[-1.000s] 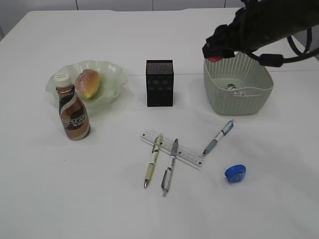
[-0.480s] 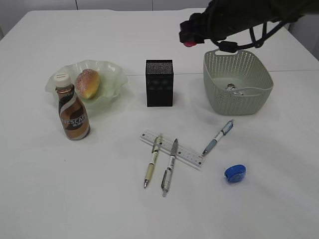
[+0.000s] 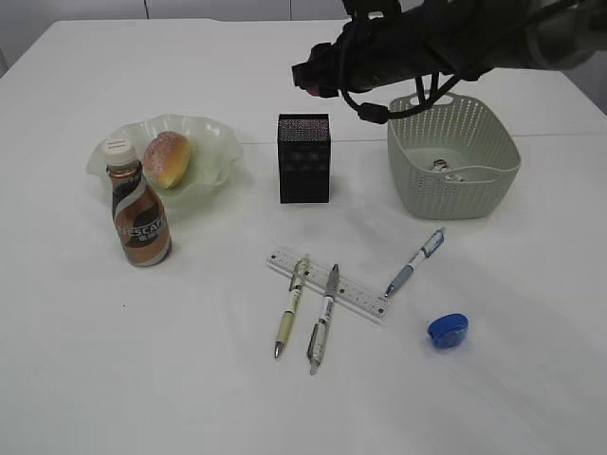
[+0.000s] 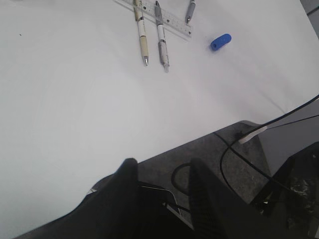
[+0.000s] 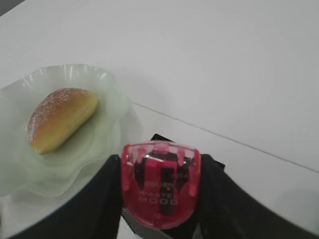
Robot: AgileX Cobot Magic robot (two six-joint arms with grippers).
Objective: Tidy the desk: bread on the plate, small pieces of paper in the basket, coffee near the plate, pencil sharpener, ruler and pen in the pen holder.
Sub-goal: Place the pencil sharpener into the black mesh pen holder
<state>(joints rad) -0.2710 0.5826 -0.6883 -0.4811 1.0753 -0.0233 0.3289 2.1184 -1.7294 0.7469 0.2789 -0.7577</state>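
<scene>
My right gripper (image 3: 309, 80) is shut on a red pencil sharpener (image 5: 160, 183) and hangs just above the black pen holder (image 3: 303, 158), whose top corner (image 5: 158, 137) peeks out behind the sharpener. The bread (image 3: 167, 158) lies on the pale green plate (image 3: 216, 142), with the coffee bottle (image 3: 140, 204) beside it. A ruler (image 3: 358, 297), three pens (image 3: 290, 306) (image 3: 322, 318) (image 3: 414, 262) and a blue pencil sharpener (image 3: 447, 330) lie on the table in front. Small paper pieces (image 3: 446, 171) sit in the basket (image 3: 453, 190). My left gripper (image 4: 162, 172) is open and empty, off the table's near edge.
The basket stands right of the pen holder, under my right arm. In the left wrist view, cables (image 4: 259, 132) and a dark base (image 4: 219, 159) lie below the table edge. Two pens (image 4: 141, 35) (image 4: 160, 37) rest across the ruler (image 4: 174, 22).
My right arm has swung left with the red sharpener, from above the basket's far rim to above the pen holder. Nothing on the table has moved.
</scene>
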